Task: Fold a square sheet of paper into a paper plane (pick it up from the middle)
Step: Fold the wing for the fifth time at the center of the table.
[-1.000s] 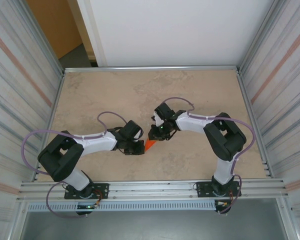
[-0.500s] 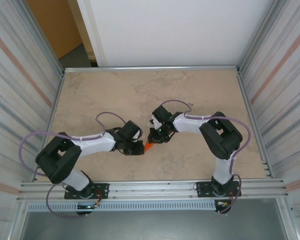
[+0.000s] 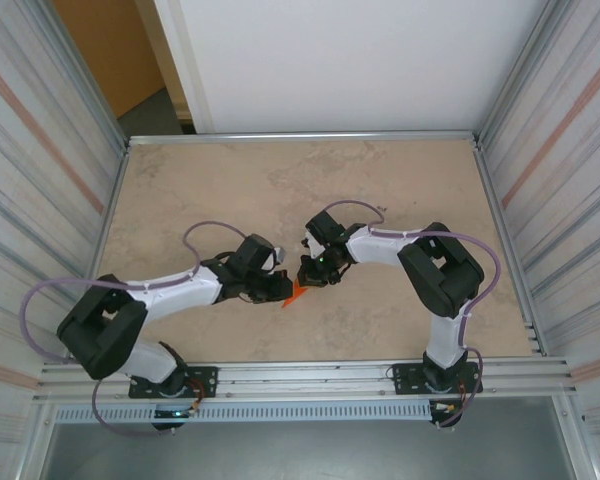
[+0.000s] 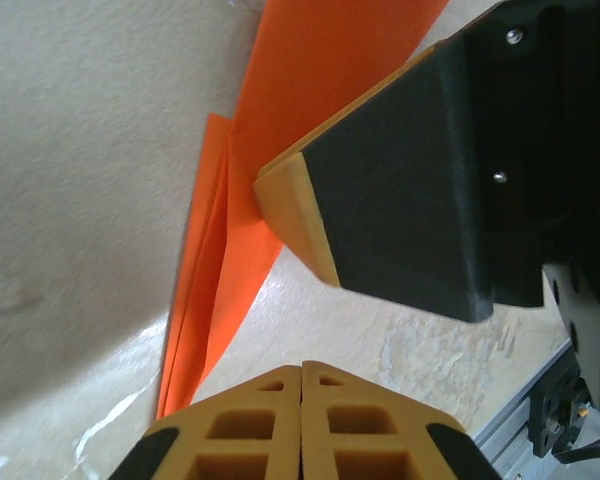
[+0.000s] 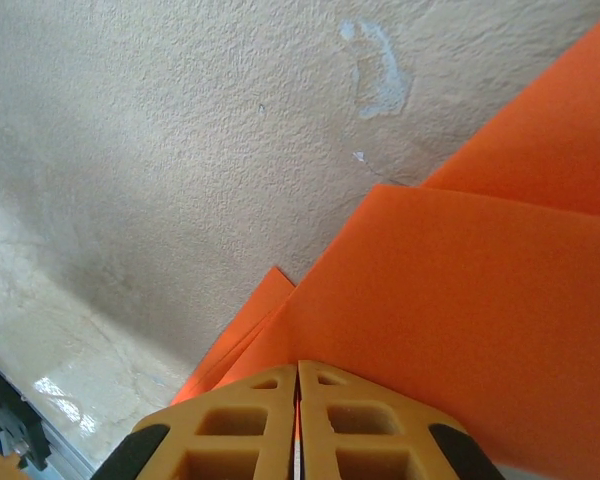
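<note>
The right gripper [image 3: 311,274] is closed on the paper plane [image 3: 299,293]. In the right wrist view its yellow pads [image 5: 230,420] are pressed together, and broad orange layers spread out directly from their tips. The left gripper [image 3: 278,290] is also shut, its own yellow pads [image 4: 250,410] set flat against each other in the left wrist view. The narrow end of the paper passes just to the left of those pads, and whether any of it is pinched there cannot be told. The paper plane is found near the middle of the tan, stone-patterned table [image 3: 400,180], somewhat toward the near edge. It sits between the two grippers, which are brought in close from either side. In the left wrist view it is seen as a long, folded strip running from the upper right down to the lower left. It tapers toward a point, and several thin layers are fanned slightly apart at the narrow end. A black finger [image 4: 410,180] of the right gripper, faced with a yellow pad, is laid against the paper along its fold. Whether the paper rests flat on the table or is raised off it cannot be judged.
</note>
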Tool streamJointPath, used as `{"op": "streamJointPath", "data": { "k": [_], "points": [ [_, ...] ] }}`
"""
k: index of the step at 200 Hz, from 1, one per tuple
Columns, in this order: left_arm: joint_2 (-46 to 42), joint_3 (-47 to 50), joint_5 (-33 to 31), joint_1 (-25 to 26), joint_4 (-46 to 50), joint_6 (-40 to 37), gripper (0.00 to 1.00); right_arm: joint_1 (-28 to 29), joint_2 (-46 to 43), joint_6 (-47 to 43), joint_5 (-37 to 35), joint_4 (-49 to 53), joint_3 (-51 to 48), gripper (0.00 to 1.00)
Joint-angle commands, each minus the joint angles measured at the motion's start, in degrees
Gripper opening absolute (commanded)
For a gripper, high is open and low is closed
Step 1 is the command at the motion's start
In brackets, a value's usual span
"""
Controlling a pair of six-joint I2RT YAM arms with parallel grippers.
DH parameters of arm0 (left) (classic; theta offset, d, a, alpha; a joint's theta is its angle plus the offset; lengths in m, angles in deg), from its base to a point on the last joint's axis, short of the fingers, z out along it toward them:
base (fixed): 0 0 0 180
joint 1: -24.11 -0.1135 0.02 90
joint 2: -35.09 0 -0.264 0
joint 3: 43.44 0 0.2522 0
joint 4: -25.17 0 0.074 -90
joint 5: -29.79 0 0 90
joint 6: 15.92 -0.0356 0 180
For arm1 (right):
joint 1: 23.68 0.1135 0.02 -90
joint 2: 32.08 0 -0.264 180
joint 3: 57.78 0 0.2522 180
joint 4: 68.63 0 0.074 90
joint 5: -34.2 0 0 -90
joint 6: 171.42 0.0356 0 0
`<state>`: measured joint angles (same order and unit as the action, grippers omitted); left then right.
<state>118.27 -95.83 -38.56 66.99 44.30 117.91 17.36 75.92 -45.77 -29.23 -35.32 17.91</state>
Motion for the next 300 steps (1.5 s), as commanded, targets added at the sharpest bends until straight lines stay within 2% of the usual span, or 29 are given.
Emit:
{"op": "streamJointPath", "data": {
  "k": [1, 39, 94, 182, 263, 300],
  "points": [
    [2.92, -0.46, 2.88, 0.63, -4.51, 1.65, 0.05, -0.66, 1.95, 1.82, -1.66, 1.74, -1.33, 0.08],
    [6.72, -0.77, 2.94, 0.64, -5.63, 3.05, 0.02, -1.04, 2.07, 2.13, -1.45, 2.10, -1.61, 0.08],
    [8.14, 0.09, 1.28, -0.67, -5.37, 2.89, 0.01, -0.97, 2.72, 1.78, -1.73, 2.85, -1.58, 0.08],
    [9.86, 3.07, 1.97, -1.88, -2.71, 3.13, 0.00, -0.96, 3.96, 0.04, -4.08, 6.19, -1.31, 0.08],
    [5.11, 11.92, 5.56, -3.15, -1.94, 5.14, 0.00, -1.41, 5.18, -0.94, -5.75, 7.52, -2.37, 0.08],
    [-1.65, 14.36, 5.77, -3.89, 0.80, 4.92, 0.00, -1.29, 4.67, -1.12, -5.31, 7.44, -2.28, 0.08]
  ]
}}
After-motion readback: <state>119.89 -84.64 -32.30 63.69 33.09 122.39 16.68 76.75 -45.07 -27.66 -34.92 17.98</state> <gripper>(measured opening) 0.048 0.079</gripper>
